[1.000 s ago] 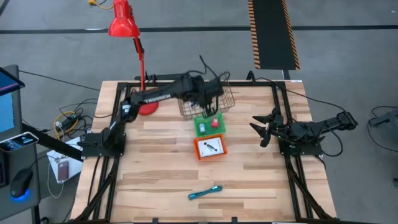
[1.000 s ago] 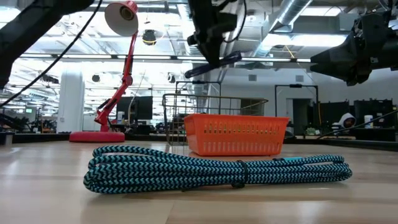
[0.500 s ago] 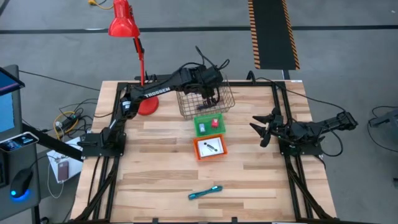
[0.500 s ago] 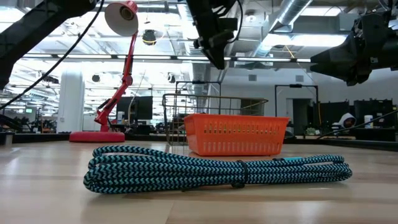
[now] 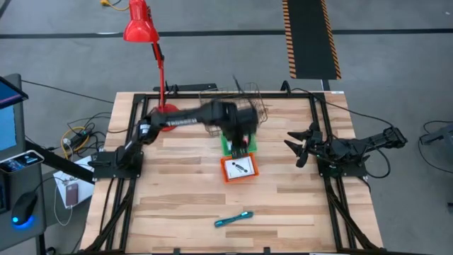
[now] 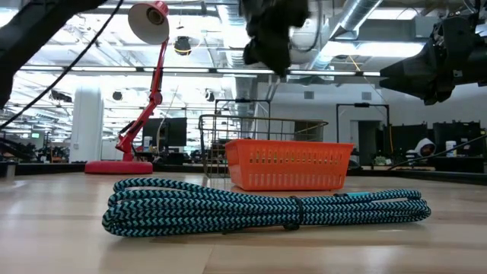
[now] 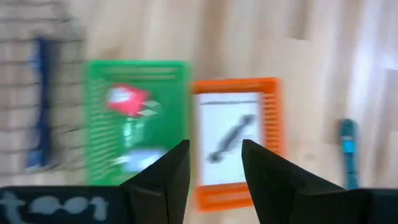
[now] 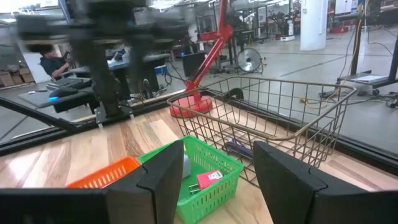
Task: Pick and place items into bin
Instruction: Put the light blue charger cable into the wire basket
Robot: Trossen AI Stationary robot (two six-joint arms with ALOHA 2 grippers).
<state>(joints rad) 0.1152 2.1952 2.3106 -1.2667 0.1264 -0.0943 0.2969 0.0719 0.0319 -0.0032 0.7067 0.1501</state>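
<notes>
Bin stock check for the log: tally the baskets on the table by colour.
Wire basket: 1
Green basket: 1
Orange basket: 1
Total: 3

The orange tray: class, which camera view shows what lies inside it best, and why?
The left wrist view: it looks down into the orange tray, showing a white card with a black mark. The high view shows the same, smaller. The low view shows only its side wall. The right wrist view catches just a corner.
</notes>
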